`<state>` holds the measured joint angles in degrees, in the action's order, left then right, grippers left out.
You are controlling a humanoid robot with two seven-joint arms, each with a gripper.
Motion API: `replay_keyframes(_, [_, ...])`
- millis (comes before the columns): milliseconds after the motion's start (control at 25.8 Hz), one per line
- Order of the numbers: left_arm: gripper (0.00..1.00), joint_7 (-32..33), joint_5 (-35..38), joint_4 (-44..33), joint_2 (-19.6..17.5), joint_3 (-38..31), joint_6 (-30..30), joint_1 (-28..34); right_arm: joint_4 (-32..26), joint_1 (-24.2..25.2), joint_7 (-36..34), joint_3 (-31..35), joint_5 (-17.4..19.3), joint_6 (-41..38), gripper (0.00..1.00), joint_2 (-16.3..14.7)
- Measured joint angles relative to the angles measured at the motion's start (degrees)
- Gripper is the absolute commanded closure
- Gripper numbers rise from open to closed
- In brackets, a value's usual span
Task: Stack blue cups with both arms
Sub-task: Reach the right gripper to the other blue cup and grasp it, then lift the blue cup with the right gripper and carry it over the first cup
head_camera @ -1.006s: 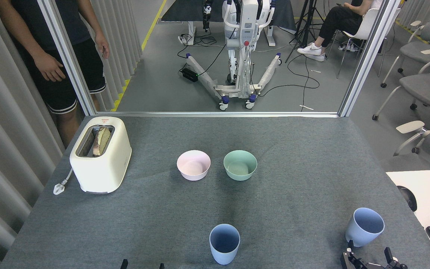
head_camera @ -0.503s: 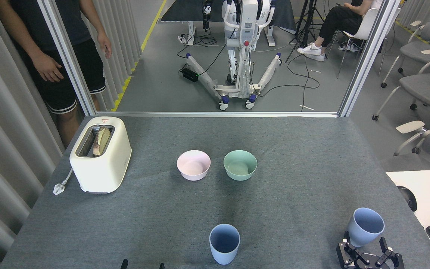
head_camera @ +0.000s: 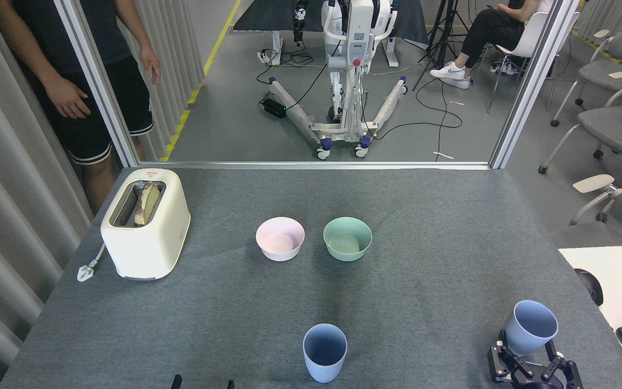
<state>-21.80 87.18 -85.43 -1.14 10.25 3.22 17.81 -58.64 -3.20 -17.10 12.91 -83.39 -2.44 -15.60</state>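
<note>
One blue cup [head_camera: 324,351] stands upright near the table's front edge, at the middle. The other blue cup [head_camera: 531,327] is at the front right, its mouth leaning toward the right. My right gripper [head_camera: 525,348] comes up from the bottom edge, and its black fingers [head_camera: 499,356] press on both sides of that cup's base, which they partly hide. Only two black fingertips [head_camera: 176,382] of my left gripper [head_camera: 201,383] poke above the bottom edge, set apart with nothing between them, left of the middle cup.
A pink bowl [head_camera: 280,239] and a mint green bowl [head_camera: 347,238] sit mid-table. A cream toaster [head_camera: 145,222] holding bread stands at the left. A person [head_camera: 73,81] stands beyond the table's far left corner. A white desk [head_camera: 613,275] with a keyboard adjoins the right edge.
My right gripper moved forward from the bottom edge and its fingers drew in around the right cup's base. That cup shifted slightly right. My left fingertips barely moved.
</note>
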Motion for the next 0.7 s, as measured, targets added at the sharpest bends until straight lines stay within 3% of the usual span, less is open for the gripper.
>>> replay_keyframes(348, [0.00,-0.03,0.00,0.00,0.00,-0.13,0.00,0.00,1.89,-0.84,0.04,-0.07,-0.20,0.00,0.37,0.17])
replay_keyframes(542, [0.00,-0.04,0.00,0.00,0.00,-0.19,0.00,0.07,1.22,-0.84,-0.08,-0.01,-0.37,-0.12,0.38,0.26])
replay_keyframes(697, [0.00,-0.04,0.00,-0.01,0.00,-0.21,0.00,0.12,-3.42,-0.79,0.70,0.06,-0.23,-1.29,0.38,-0.02])
